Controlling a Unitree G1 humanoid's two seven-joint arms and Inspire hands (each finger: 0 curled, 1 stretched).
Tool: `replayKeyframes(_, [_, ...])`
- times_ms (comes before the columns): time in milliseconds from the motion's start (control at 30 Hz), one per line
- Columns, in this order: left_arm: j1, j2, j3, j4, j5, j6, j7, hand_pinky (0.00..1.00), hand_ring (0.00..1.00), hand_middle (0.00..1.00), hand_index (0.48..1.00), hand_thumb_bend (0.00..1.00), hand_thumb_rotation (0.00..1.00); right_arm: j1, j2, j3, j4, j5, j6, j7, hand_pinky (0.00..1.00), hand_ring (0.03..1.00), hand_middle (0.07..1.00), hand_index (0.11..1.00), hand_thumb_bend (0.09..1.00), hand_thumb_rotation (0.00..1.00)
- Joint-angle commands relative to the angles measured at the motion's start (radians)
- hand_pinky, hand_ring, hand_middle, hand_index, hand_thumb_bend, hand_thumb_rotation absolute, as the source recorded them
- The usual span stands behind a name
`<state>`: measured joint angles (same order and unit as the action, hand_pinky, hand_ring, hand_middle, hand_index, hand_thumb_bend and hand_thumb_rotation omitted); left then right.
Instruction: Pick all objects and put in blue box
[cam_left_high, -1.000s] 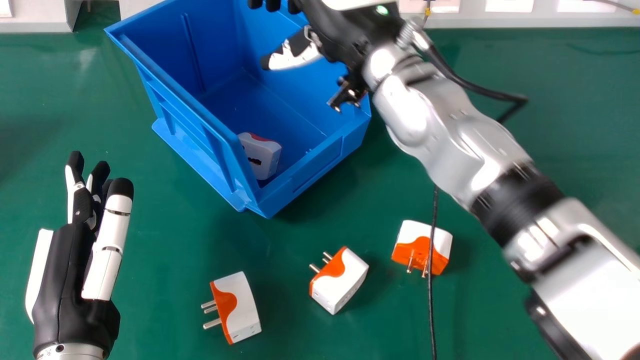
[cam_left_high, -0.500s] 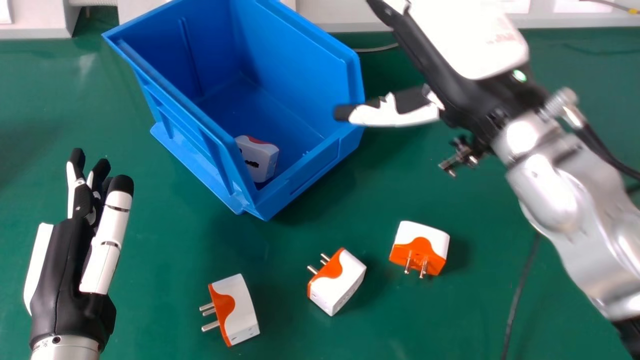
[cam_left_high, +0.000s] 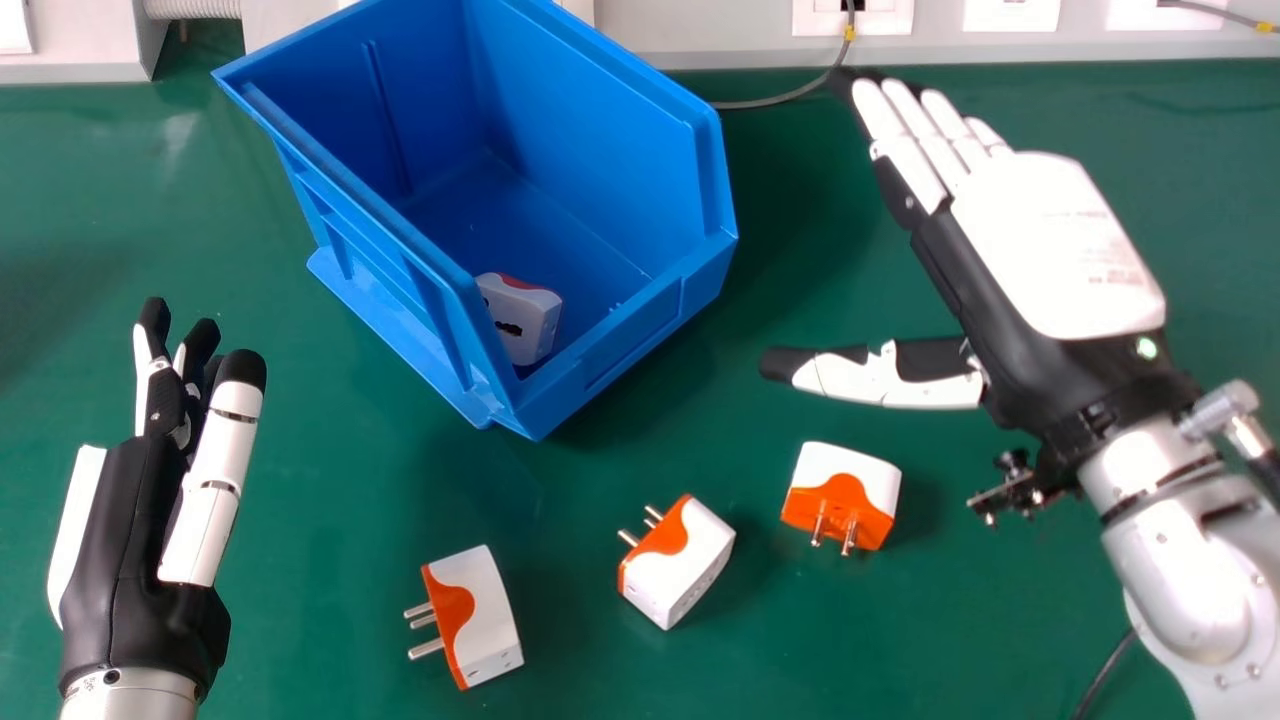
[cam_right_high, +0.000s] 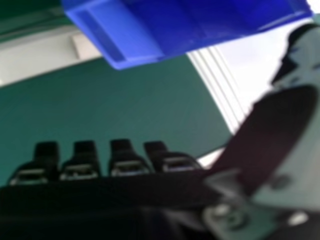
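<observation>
one big green table (cam_left_high: 330, 560). one blue box (cam_left_high: 640, 335) on it. two robot hands, both over table: right hand (cam_left_high: 1060, 250) right of box, open, fingers straight, thumb out to side; left hand (cam_left_high: 130, 540) left of box, open too, fingers straight. one red-and-white plug (cam_left_high: 530, 318) in box, by near corner. three more on table, orange and white: left plug (cam_left_high: 485, 615), middle plug (cam_left_high: 685, 575), right plug (cam_left_high: 850, 480), all apart. makes four. tiny metal pins (cam_left_high: 427, 648): three show on left plug, two on middle, two on right.

Blue box (cam_right_high: 200, 25) beyond the hand (cam_right_high: 90, 195).
</observation>
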<state>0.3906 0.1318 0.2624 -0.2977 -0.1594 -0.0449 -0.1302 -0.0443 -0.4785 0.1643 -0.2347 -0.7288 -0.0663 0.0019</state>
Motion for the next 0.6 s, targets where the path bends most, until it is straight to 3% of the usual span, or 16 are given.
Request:
replayKeyframes(0, [-0.004,0.007,0.010,-0.018,-0.008,-0.001,-0.001,0.98,1.00,1.00,1.000,0.39,0.78,0.011,0.009,-0.002,-0.027,-0.015,0.014,0.005,0.99,0.997,0.998,0.997,0.555,0.61])
replayKeyframes(200, [0.001,-0.001,0.008,-0.033,-0.011,0.007,0.003,0.98,1.00,1.00,1.000,0.39,0.78,0.040,0.029,0.017,-0.022,-0.057,0.053,0.023,1.00,1.000,1.000,1.000,0.550,0.58])
replayKeyframes(400, [0.006,-0.001,0.010,-0.038,-0.017,0.004,-0.002,0.98,1.00,1.00,1.000,0.38,0.78,0.052,0.027,0.034,0.016,-0.076,0.065,0.040,1.00,1.000,1.000,1.000,0.548,0.57])
replayKeyframes(567, [0.004,0.003,0.014,-0.028,-0.021,0.002,-0.003,0.98,1.00,1.00,1.000,0.39,0.78,0.037,0.011,0.048,0.067,-0.085,0.067,0.067,1.00,1.000,1.000,1.000,0.549,0.57])
